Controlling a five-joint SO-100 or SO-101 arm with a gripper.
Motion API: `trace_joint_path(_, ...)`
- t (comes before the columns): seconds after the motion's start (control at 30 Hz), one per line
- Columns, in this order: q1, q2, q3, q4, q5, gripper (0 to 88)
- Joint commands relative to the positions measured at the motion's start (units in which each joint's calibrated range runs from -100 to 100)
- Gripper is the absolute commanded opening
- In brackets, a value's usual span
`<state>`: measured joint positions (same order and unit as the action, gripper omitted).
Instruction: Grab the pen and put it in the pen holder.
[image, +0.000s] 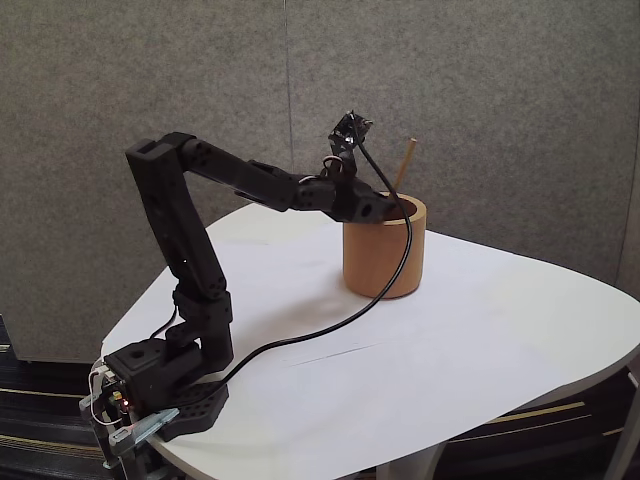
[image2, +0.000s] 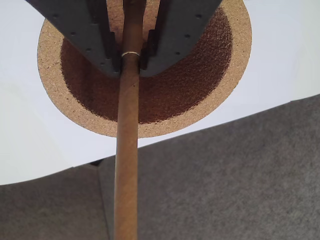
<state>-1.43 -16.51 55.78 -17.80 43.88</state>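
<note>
The pen holder is an orange-brown cork cup standing on the white table. My black gripper reaches over its rim from the left. In the wrist view my gripper is shut on the pen, a thin tan-brown stick, right above the pen holder's mouth. The pen's lower part points into the cup. Its upper end sticks up and leans to the right behind the cup in the fixed view.
A black cable hangs from the wrist camera down past the cup and trails over the table to the arm's base. A grey fabric wall stands behind. The table's near edge curves at the lower right.
</note>
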Motion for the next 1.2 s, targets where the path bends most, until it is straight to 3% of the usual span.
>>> trace_joint_path(0.0, -0.11, -0.12, -3.43, -1.02, -0.21, 13.1)
trace_joint_path(0.17, -0.11, -0.12, -3.43, -1.02, 0.1, 24.5)
trace_joint_path(1.07, -5.23, -5.08, -17.33, -0.17, -0.32, 24.0)
trace_joint_path(1.17, -6.77, -8.09, -17.42, -0.17, -2.48, 24.0)
